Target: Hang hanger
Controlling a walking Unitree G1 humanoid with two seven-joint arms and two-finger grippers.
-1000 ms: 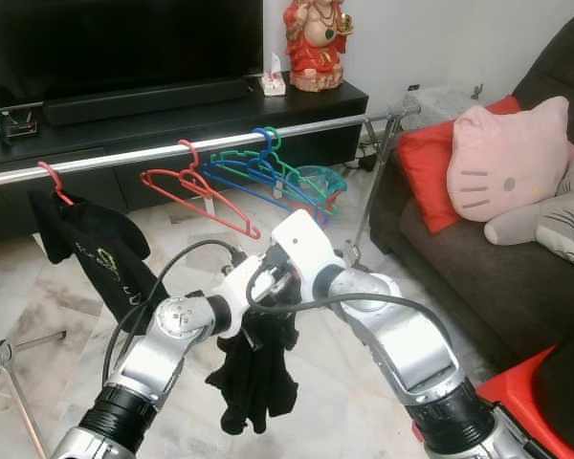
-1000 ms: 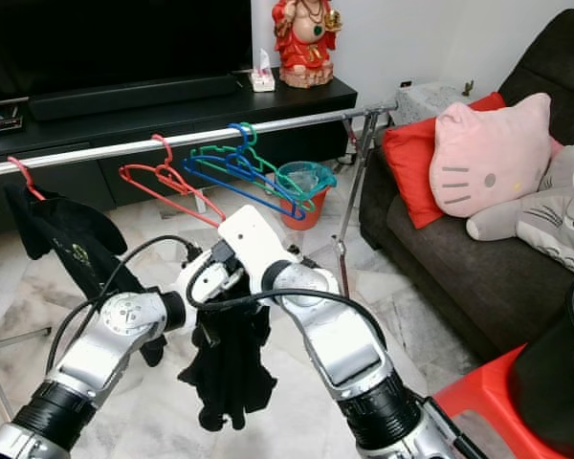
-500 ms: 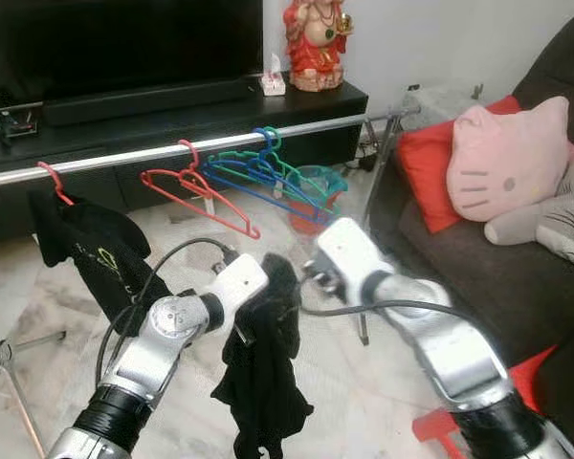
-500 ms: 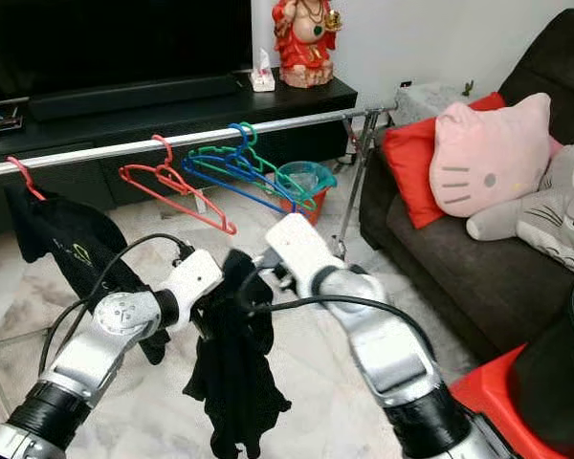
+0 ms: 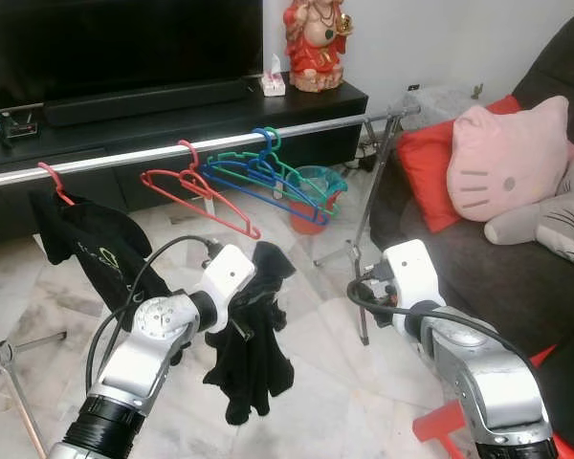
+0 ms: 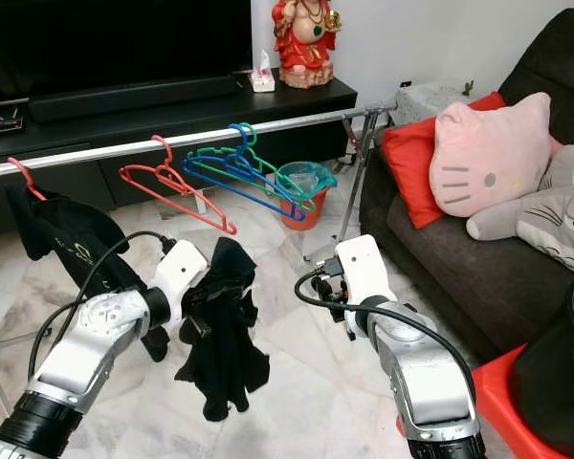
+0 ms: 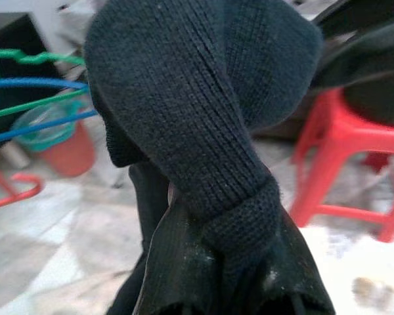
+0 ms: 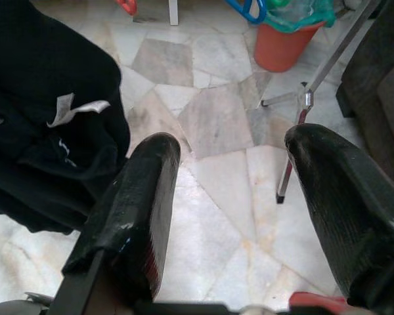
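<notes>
Right wrist view shows the right gripper point(image 8: 226, 197) with its two black fingers point(image 8: 134, 210) spread wide apart, nothing between them, only marble floor point(image 8: 217, 125) beneath and the foot of the rack's leg point(image 8: 295, 138) just beyond. From the head camera that gripper point(image 5: 371, 287) hangs in the air to the right of the garment, well apart from it. The left gripper point(image 5: 253, 306) sits at the black garment point(image 5: 253, 349), which bunches over its tip and hangs down below; its fingers are closed on the cloth (the left wrist view gives dark knit point(image 7: 197, 125) up close, pinched between them). No hanger can be made out inside the cloth. The metal rail point(image 5: 220, 145) runs across behind, carrying a red hanger point(image 5: 196, 191), green and blue hangers point(image 5: 268, 172), and another black garment point(image 5: 96, 244) on a red hook at the left end.

Half a second ago the right gripper was up against the garment; it has since drawn away to the right, and the cloth now hangs from the left gripper alone.
</notes>
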